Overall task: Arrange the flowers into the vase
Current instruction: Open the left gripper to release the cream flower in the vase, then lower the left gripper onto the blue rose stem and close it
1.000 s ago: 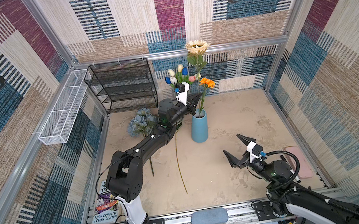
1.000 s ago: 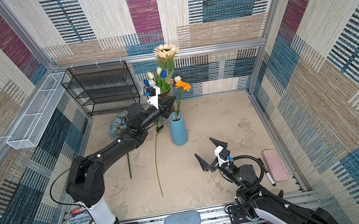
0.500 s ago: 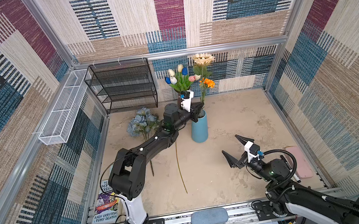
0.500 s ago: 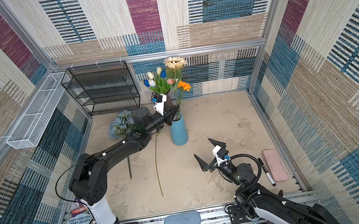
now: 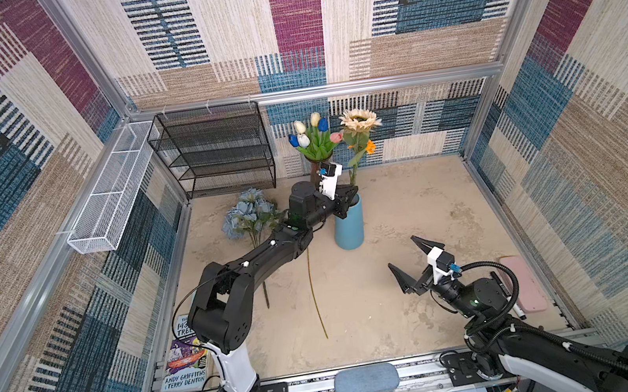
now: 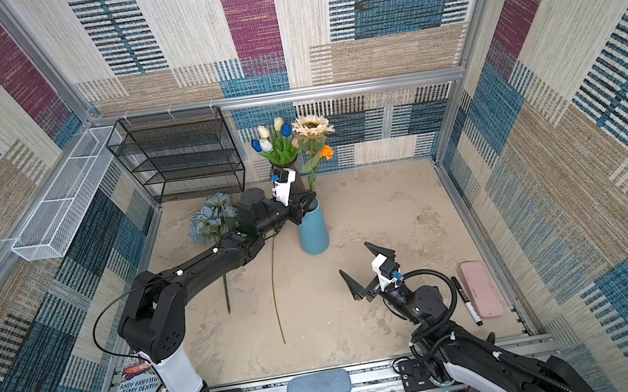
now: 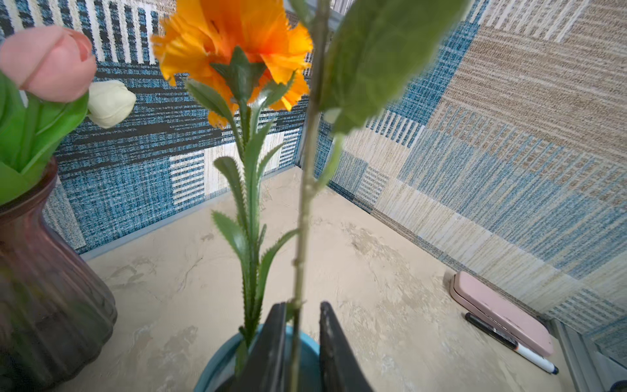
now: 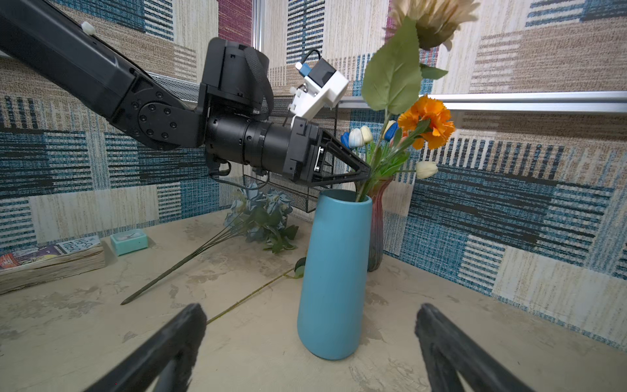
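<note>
The blue vase (image 5: 348, 225) (image 6: 312, 230) (image 8: 334, 271) stands mid-table. In it stand a beige sunflower (image 5: 359, 120) (image 8: 431, 20) and an orange bloom (image 5: 370, 147) (image 7: 234, 44). My left gripper (image 5: 351, 193) (image 7: 303, 312) (image 8: 364, 173) is at the vase mouth, jaws slightly apart; the sunflower's stem (image 7: 302, 237) runs between them, against one finger. Tulips (image 5: 312, 135) fill a dark red vase (image 7: 44, 271) behind. A dusty-blue bunch (image 5: 248, 214) (image 8: 261, 217) and a thin long stem (image 5: 315, 291) lie on the table. My right gripper (image 5: 402, 252) (image 8: 310, 312) hovers wide open and empty, facing the blue vase.
A black mesh rack (image 5: 216, 152) stands at the back left, and a white wire basket (image 5: 110, 195) hangs on the left wall. A book (image 5: 185, 358) and a small teal box (image 8: 129, 241) lie front left. A pink case (image 5: 524, 284) and a marker (image 6: 467, 300) lie at the right.
My left gripper came down with the sunflower, whose stem now stands in the blue vase, and its jaws have parted. The right gripper has barely shifted.
</note>
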